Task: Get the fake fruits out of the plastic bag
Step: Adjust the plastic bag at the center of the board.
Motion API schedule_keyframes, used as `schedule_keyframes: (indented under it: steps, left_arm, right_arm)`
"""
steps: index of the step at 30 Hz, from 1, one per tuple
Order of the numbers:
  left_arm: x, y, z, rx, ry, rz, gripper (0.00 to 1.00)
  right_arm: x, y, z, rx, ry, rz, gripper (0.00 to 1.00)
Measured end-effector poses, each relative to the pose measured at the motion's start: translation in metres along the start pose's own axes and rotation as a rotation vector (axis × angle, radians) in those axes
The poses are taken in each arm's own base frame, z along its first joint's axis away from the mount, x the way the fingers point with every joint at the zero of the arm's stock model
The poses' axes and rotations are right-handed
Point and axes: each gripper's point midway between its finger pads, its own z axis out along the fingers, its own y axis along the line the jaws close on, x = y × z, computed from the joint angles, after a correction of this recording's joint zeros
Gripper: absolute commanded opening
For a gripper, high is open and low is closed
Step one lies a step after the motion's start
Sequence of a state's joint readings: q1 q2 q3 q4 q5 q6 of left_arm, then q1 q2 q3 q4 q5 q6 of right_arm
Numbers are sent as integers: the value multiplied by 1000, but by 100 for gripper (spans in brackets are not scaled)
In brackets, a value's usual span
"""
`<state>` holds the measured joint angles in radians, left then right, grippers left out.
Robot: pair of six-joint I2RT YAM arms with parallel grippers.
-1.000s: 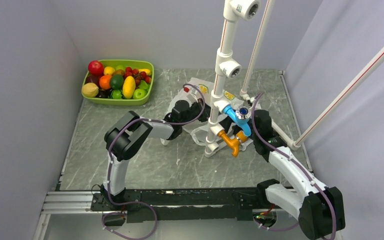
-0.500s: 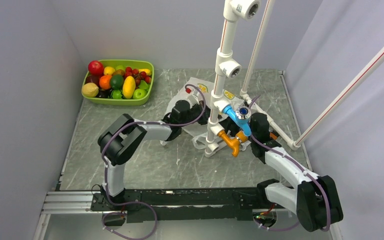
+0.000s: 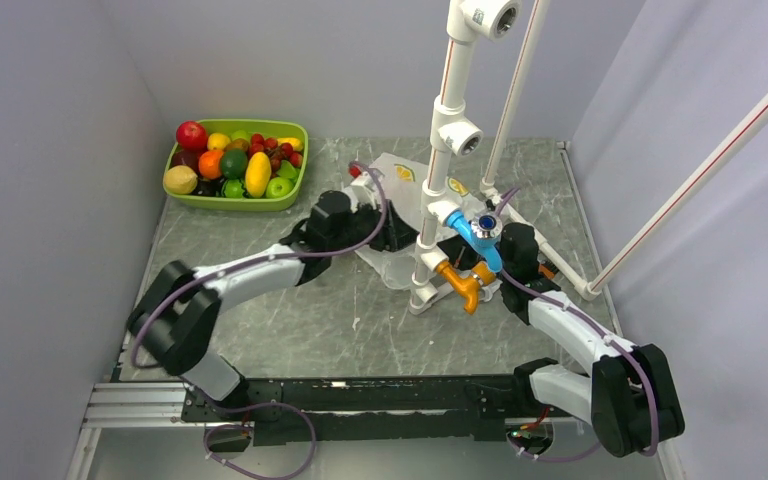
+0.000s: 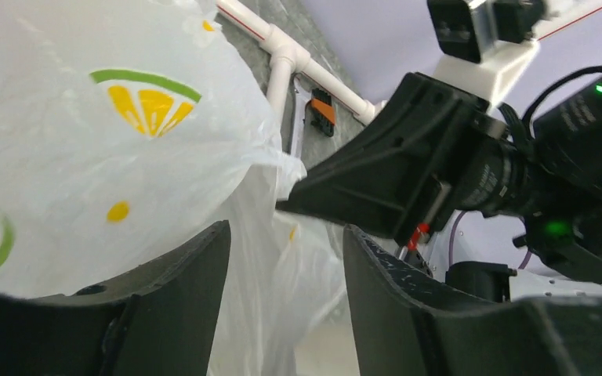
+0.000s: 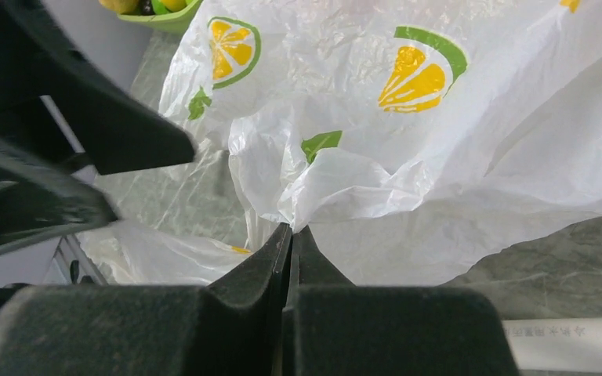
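Since the earlier frame the left arm has been stretched out low and leftward, and the plastic bag (image 3: 397, 176) has stayed near the centre. The bag lies crumpled on the marble table (image 3: 260, 300), near centre. The left gripper (image 4: 286, 231) is held apart, loose bag film hanging between the jaws, unclamped. The right gripper (image 5: 291, 233) is pressed tight on a pinched fold of the bag. A white pipe stand (image 3: 438, 170) stands before both grippers in the top view, and the right fingertips are hidden there. A green tray (image 3: 298, 128) of mixed fruit is set far left. The bag's contents cannot be made out.
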<state>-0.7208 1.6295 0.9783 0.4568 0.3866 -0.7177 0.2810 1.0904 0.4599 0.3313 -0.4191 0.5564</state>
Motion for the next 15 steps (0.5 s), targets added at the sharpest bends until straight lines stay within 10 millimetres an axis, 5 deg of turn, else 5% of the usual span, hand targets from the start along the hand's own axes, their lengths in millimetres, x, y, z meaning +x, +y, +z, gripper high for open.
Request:
schedule_keyframes:
  steps: [8,12,15]
  left_arm:
    - [-8,-10,-79,-95,-38,180,64]
    - [16,5,-102,-144,-26,181,47]
    - [44,36,-108,-210,-18,159,37]
  right_arm:
    - [-8,14,1,-54,2,14,0]
    - [-12,25,2,-100,7,32,0]
    - [-18,37,5,-151,12,51,0]
